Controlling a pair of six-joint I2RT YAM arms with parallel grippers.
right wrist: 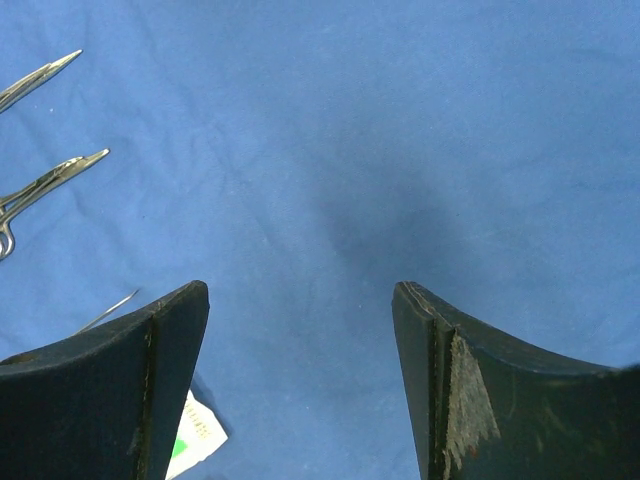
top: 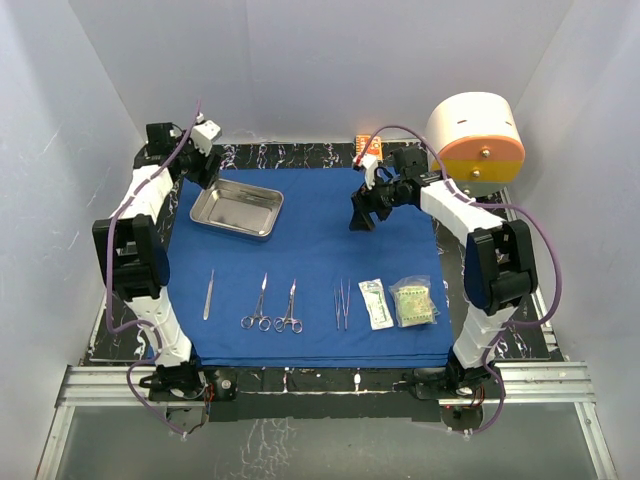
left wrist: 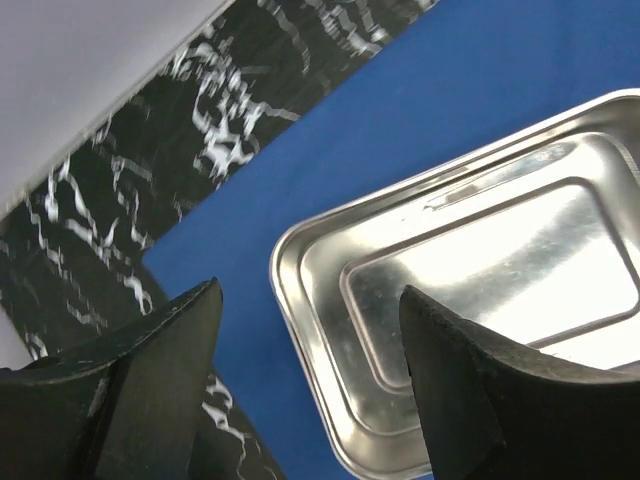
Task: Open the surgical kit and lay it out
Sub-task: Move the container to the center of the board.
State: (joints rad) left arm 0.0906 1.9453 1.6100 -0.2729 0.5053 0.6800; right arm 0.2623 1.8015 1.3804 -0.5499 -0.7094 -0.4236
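Where the cloth runs nearest the arm bases, near row: a slim steel instrument, left forceps, right forceps, tweezers, a white packet and a clear packet with greenish contents lie side by side from left to right. None touches another, and the forceps' rings point toward the bases.
Drape: the royal-blue drape lies unfolded and flat over the black marbled table, which shows as a border around it.
Right gripper: the right gripper hangs above bare blue cloth to the right of centre, beyond the row. Its wrist view shows the jaws spread wide with nothing between them. Forceps tips, a tweezers tip and a corner of the white packet sit at that view's left edge.
Steel tray: the steel tray sits upright on the drape's far left part, nothing inside.
Left gripper: the left gripper hovers over the tray's far left corner and the drape's edge, jaws parted and grasping nothing.
Far edge: a small orange box sits behind the drape, and a cream-and-orange cylinder at the far right.
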